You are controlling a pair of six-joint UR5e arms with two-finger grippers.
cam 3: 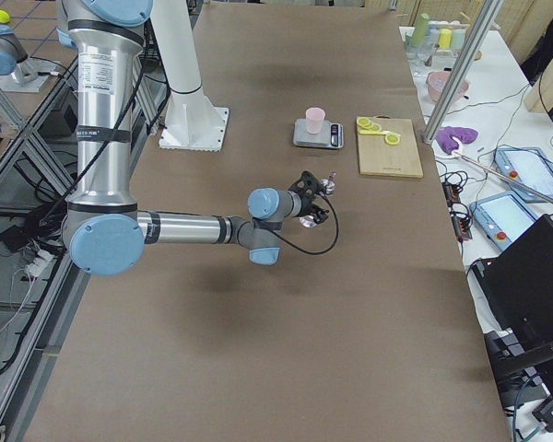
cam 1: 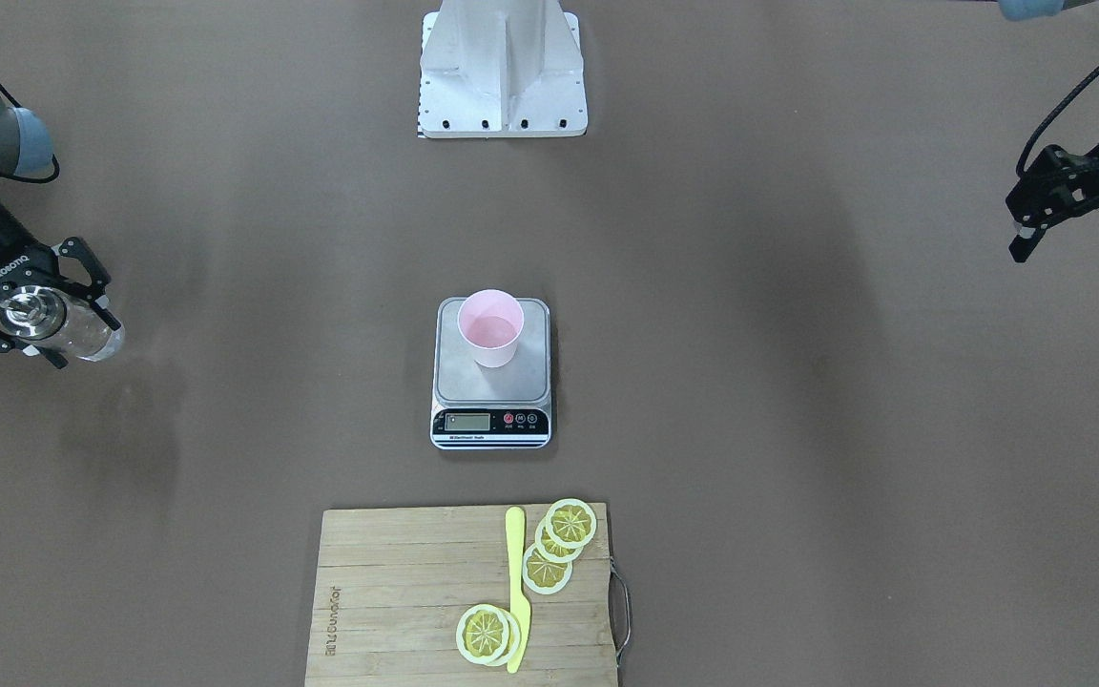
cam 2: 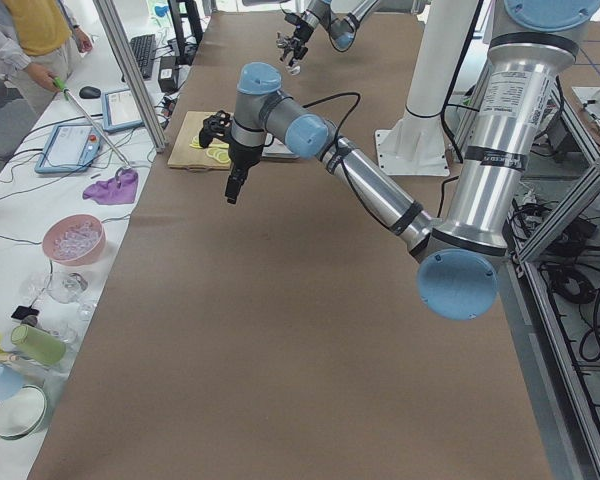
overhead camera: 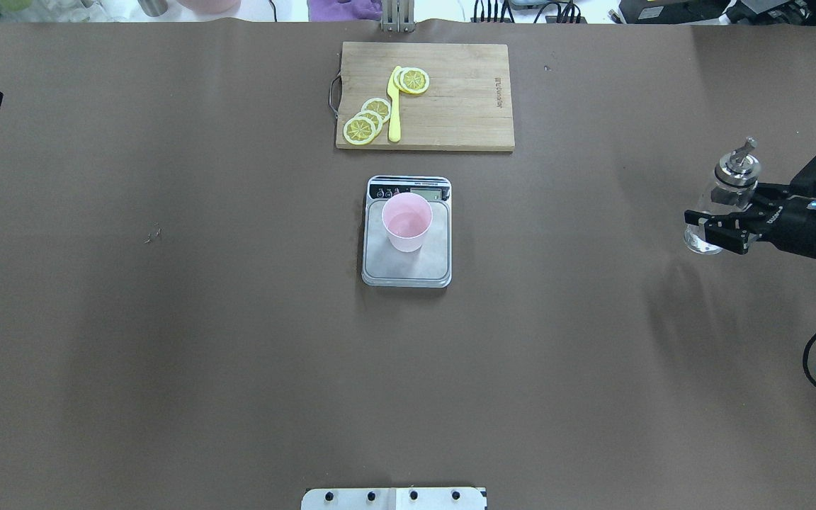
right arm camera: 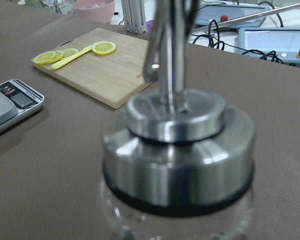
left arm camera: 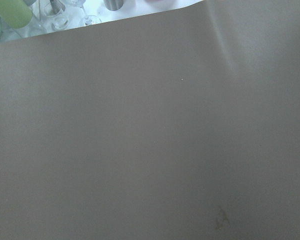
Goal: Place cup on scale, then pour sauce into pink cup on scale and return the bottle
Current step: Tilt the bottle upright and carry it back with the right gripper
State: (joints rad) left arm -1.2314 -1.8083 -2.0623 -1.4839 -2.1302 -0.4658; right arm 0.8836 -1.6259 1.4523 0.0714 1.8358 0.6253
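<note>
Nearest me lay the bamboo cutting board (cam 1: 397, 592) at the operators' edge of the tabletop, matt and grainy. Glossy lemon slices (cam 1: 571, 523) and a yellow plastic knife (cam 1: 516, 592) were parked on it, clear of the work. Beyond it, mid-table, sat the scale (cam 1: 511, 386), brushed steel, its black display strip turned my way for reading. The cup (cam 1: 490, 329) stood upright about the middle of the platform, pale pink, tapered and smooth.

Off by the edge on the robot's right, the right gripper (overhead camera: 711, 230) clamped the bottle (overhead camera: 725, 190) by its clear glass body. The shiny metal spout was topmost, so nothing could spill, I judged. By the opposite edge the left gripper (cam 1: 1074, 253) hung wide and empty, well out of the way. Farthest off stood the white metal base (cam 1: 502, 86).
</note>
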